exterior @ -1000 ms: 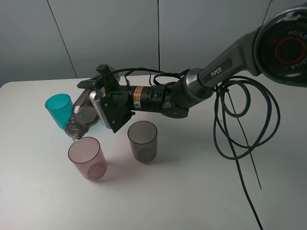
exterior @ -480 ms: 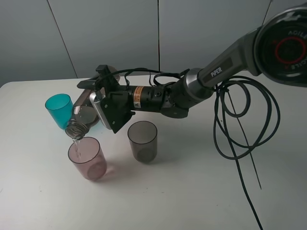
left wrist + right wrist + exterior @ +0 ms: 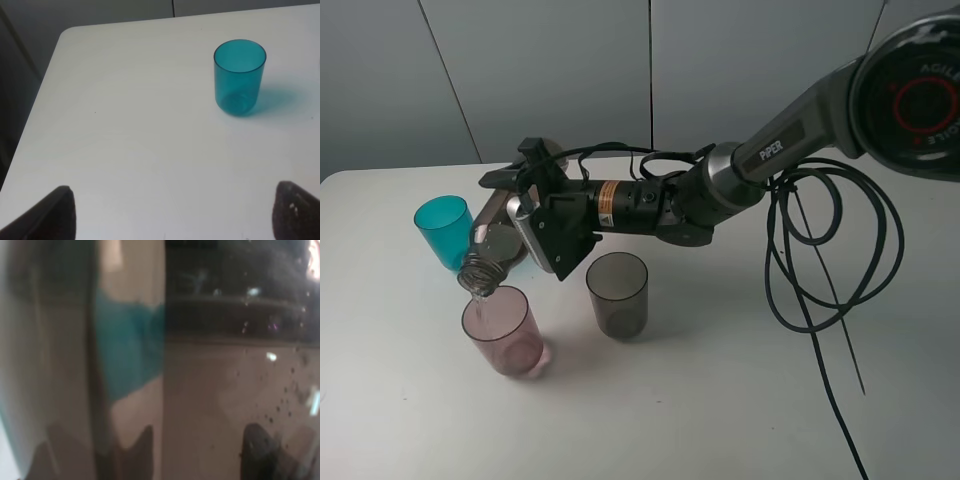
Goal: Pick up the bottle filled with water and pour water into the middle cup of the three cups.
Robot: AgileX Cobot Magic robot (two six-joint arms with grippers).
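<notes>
White desk (image 3: pixel 720 400), matte, carrying three cups and one robot arm's reach.

Item 1, bottle (image 3: pixel 490 250): clear plastic, partly filled with water. It is tipped steeply, mouth down, with the mouth just above the far rim of the pink cup. A thin thread of water runs from the mouth into that cup.

Item 2, pink cup (image 3: pixel 503 330): translucent, upright, the middle one of the three from side to side. It stands nearest the front edge of the desk.

Item 3, teal cup (image 3: pixel 443 230): translucent, upright, behind and to the left of the pink cup, apart from it.

Item 4, grey cup (image 3: pixel 617 293): smoky, translucent, upright, to the right of the pink cup, not touching it.

Item 5, right gripper (image 3: pixel 515 205): clamped around the bottle's body, with the arm reaching across from the right. Its wrist camera shows only the blurred bottle wall (image 3: pixel 200 390) with a teal patch behind.

Item 6, left gripper (image 3: pixel 177 215): jaws about half open, holding nothing, over bare desk well short of the teal cup (image 3: pixel 239 77).

Item 7, black cables (image 3: pixel 820 250): looped below the right arm.
</notes>
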